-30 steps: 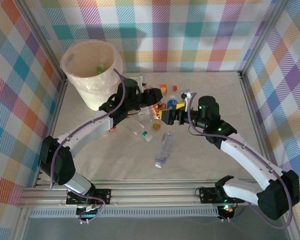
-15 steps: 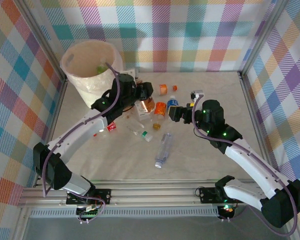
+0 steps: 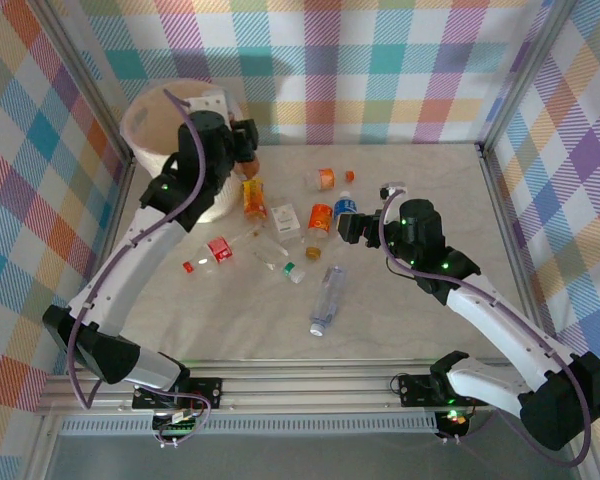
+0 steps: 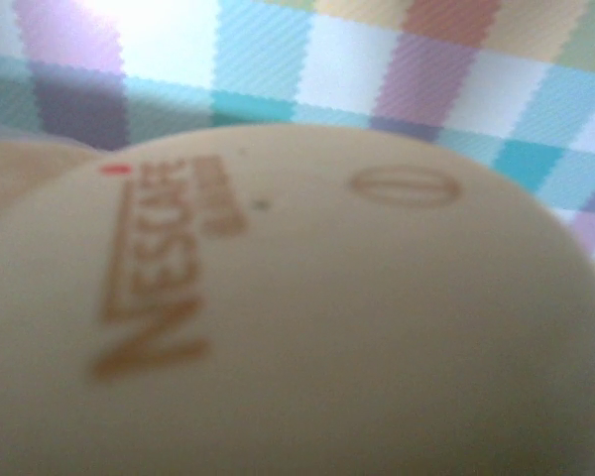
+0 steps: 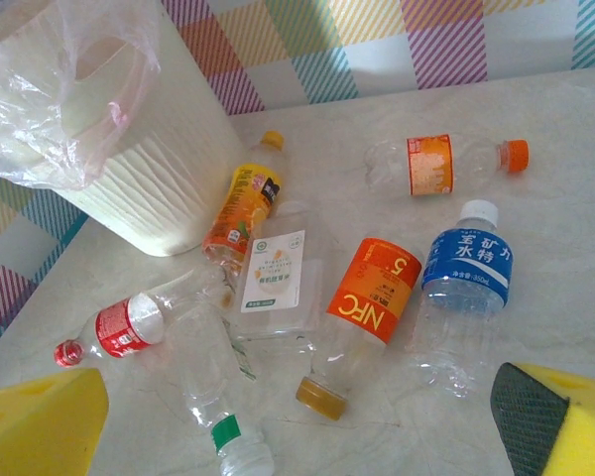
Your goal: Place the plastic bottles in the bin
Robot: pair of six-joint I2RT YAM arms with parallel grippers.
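Cream-white plastic: the bin (image 3: 138, 130), taken as landmark.

- At the bin's rim, on the side facing the pile, the left gripper (image 3: 230, 132) is seen raised. A tan bottle (image 4: 278, 317) lettered NESCAFE is pressed close against the left wrist camera. The fingers themselves are not seen there. Since the bottle is held aloft at the rim, a clenched grasp on it is judged.
- The bin's opening lies just past the tan bottle, away from the pile. Release is judged to turn on the bottle being over the opening, not over the rim.
- Well apart from the bin, over the pile, the right gripper (image 5: 302, 421) is spread wide. Nothing is held between its yellow foam pads (image 5: 40, 426).
- Straight ahead of those pads the NFC bottle (image 5: 372, 307) lies flat, orange label up, brown cap end nearest the fingers. Its long axis runs away from the fingers and slightly rightward, roughly square to the closing line, so a grasp across the body is judged workable.
- The blue-label bottle (image 5: 466, 268) is touching it on the side away from the bin, and the white-label bottle (image 5: 278, 273) lies on the bin side.
- The yellow-orange bottle (image 5: 243, 213) is just beside the bin's base.
- For the pile, the right arm is judged the nearer.
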